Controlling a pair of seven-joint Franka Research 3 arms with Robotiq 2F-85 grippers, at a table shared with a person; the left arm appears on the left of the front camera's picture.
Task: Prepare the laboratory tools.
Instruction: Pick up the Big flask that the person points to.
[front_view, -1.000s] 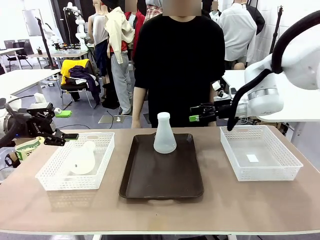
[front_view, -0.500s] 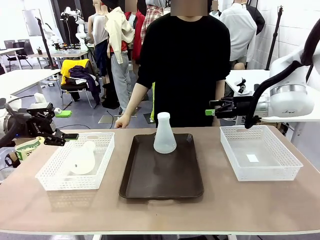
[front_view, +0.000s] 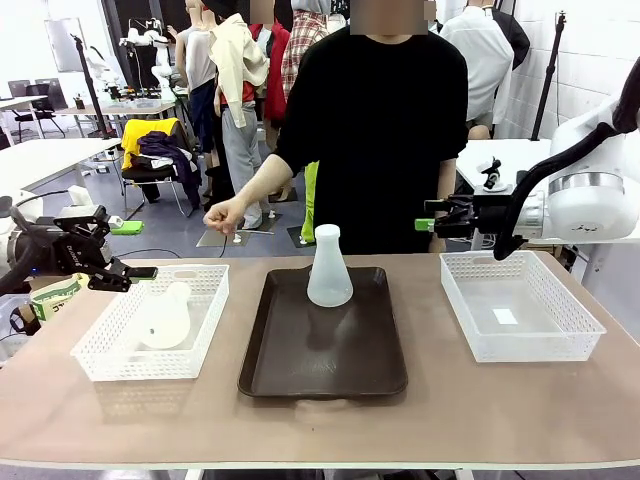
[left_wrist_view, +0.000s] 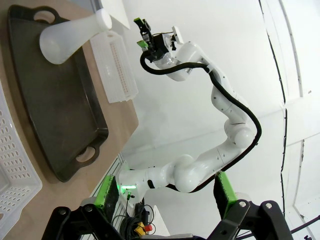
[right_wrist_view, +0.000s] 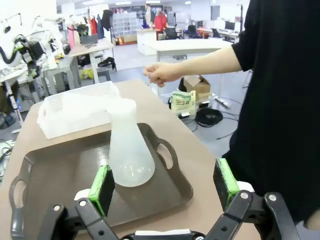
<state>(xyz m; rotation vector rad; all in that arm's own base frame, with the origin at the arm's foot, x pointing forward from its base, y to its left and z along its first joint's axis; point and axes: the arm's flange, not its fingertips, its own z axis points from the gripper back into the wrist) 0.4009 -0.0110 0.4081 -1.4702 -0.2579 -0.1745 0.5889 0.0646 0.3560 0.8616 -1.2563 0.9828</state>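
Note:
One frosted white conical flask (front_view: 329, 268) stands upright at the far end of the dark brown tray (front_view: 322, 360). It shows too in the left wrist view as flask (left_wrist_view: 70, 35) and in the right wrist view as flask (right_wrist_view: 129, 152). A second flask (front_view: 167, 315) lies on its side in the left white basket (front_view: 95, 365). My left gripper (front_view: 140, 272) hovers open beside that basket's far left corner, its green pads (left_wrist_view: 107, 192) wide apart and holding nothing. My right gripper (front_view: 432, 222) hangs open in the air between the tray and the right basket, pads (right_wrist_view: 225, 182) spread, apart from the flask.
An empty white mesh basket (front_view: 520, 305) sits at the right of the table. A person in black stands at the far edge, with a fist (front_view: 225, 215) raised above the table's far left side. My right arm (left_wrist_view: 200, 165) shows in the left wrist view.
My right gripper has drawn back to the right, away from the upright flask. The person's hand has risen from the table's far edge into the air. The left arm has not moved.

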